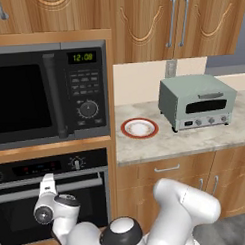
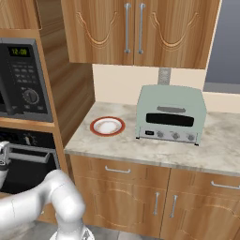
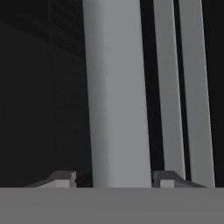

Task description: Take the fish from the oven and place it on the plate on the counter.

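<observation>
- Two dark finger tips of the gripper (image 3: 113, 179) stood one on each side of the oven's silver bar handle (image 3: 117, 87) in the hand view, each close beside the bar; whether they pressed it could not be told.
- The jaws were partly open, with the bar between them and no firm grip to be seen.
- In the left base view the gripper (image 1: 47, 183) sat at the handle (image 1: 71, 185) of the black built-in oven (image 1: 28, 218), near the middle of the bar.
- The oven door looked closed, its dark glass flat behind the handle, and the fish was hidden from sight.
- In the right base view the hand (image 2: 3, 154) met the middle of the handle (image 2: 33, 157) at the picture's left edge.
- The plate (image 1: 139, 128), round with a red-orange rim and white centre, lay bare on the speckled stone counter (image 1: 195, 139), near the counter's left end.
- A pale green toaster oven (image 1: 196, 102) stood on the same counter to the right of the plate, apart from it.
- A black microwave (image 1: 48, 94) with green clock digits sat in the wooden column directly above the oven.
- Wooden wall cabinets (image 2: 140, 30) with silver handles hung over the counter, and wooden drawers (image 2: 117, 173) lay beneath it.
</observation>
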{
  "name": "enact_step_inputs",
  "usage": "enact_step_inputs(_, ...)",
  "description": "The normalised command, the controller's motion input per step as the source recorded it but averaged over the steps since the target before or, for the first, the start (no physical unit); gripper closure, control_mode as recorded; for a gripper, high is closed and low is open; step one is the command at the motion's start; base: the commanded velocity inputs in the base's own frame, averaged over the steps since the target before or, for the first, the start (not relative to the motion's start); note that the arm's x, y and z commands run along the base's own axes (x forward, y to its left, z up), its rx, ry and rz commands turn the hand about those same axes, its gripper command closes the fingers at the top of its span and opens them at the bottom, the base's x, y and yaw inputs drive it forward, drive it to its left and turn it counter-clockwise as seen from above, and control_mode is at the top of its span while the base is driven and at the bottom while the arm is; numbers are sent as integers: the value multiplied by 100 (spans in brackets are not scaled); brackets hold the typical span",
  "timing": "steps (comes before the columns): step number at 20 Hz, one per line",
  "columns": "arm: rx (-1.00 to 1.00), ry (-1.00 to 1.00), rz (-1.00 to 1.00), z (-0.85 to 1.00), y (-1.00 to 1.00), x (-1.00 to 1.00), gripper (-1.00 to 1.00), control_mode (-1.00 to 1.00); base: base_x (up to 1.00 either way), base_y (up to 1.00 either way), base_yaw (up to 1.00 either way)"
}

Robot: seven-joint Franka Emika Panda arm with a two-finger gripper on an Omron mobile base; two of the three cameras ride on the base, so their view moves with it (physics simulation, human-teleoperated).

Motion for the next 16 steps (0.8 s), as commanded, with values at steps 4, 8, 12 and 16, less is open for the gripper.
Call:
enact_step_inputs(4,0,0,1,-42,6,-68,100,-100,0,0,0)
enact_step_inputs(8,0,0,2,-59,0,-100,100,-100,0,0,0)
enact_step_inputs(12,0,9,1,-70,0,-91,100,-100,0,0,0)
enact_step_inputs(16,0,13,1,-78,0,-87,100,-100,0,0,0)
